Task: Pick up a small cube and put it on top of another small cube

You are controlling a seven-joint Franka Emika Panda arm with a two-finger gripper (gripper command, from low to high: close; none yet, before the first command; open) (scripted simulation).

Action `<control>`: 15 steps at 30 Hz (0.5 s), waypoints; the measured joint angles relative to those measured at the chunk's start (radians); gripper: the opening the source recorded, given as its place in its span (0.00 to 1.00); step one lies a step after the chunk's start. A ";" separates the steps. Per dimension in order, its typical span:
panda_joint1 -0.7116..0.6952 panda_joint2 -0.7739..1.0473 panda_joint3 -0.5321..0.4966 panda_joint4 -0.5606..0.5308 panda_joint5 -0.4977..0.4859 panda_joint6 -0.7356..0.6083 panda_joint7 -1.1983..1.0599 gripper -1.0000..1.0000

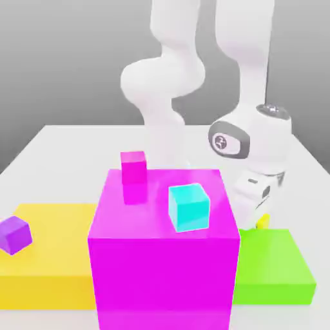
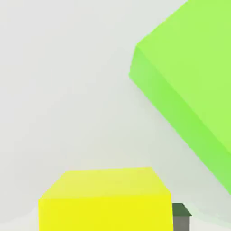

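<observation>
Behind the large magenta block (image 1: pixel 164 248), beside the flat green slab (image 1: pixel 274 264), the pincer (image 1: pixel 258 219) is closed on the tiny plain yellow cube (image 2: pixel 106 198), largely hidden. No legible markings.

The gripper (image 1: pixel 258 222) sinks behind the big magenta block (image 1: pixel 164 248) at its 3 o'clock edge, fingertips hidden; just a sliver of the small yellow cube (image 1: pixel 263 222) peeks out there. In the hand view, the cube (image 2: pixel 106 200) is cropped at 6 o'clock, the green slab (image 2: pixel 189 85) at 3
</observation>
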 joint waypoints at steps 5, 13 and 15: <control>-0.113 -0.116 0.139 -0.018 0.102 -0.103 -0.094 0.00; -0.076 -0.318 0.136 -0.021 0.283 -0.273 -0.208 0.00; -0.083 -0.360 0.098 0.014 0.307 -0.331 -0.280 0.00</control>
